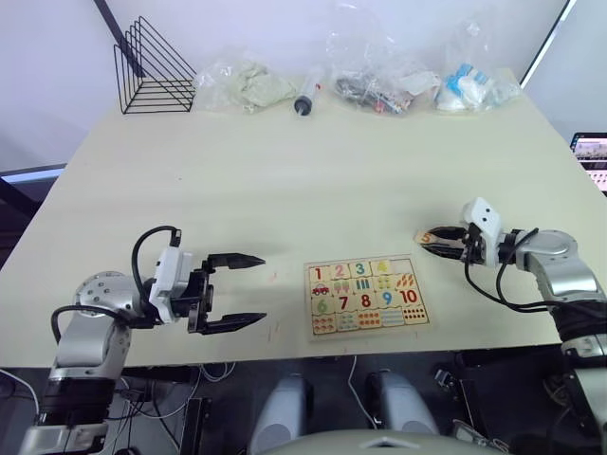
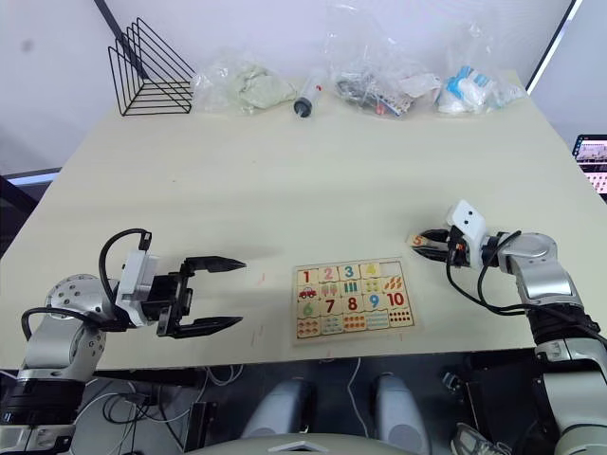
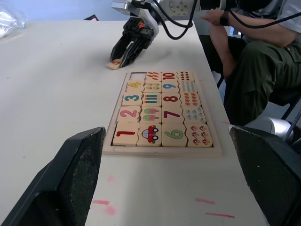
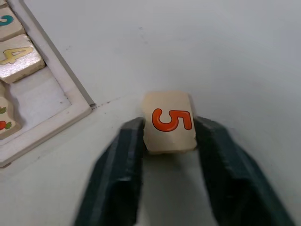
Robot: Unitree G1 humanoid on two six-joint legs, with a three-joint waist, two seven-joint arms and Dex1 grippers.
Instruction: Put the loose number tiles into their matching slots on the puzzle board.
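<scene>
One puzzle board (image 1: 368,296), one empty slot (image 3: 137,75) in its top row. Four number tiles seated there: 1 (image 3: 126,134), 2 (image 3: 129,113), 3 (image 3: 132,99), 4 (image 3: 135,85). One loose tile, a 5 (image 4: 170,121). One wire rack (image 1: 150,71). Three plastic bags (image 1: 246,83) along the far edge.

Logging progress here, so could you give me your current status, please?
Right gripper shut on 5 tile, beside puzzle board. Left gripper open, idle. Last slot free.

- Head stereo pair: looks forward and down over the table (image 1: 285,180).
- Wrist cameras: low, close; both share the puzzle board (image 3: 162,150) with the head views.
</scene>
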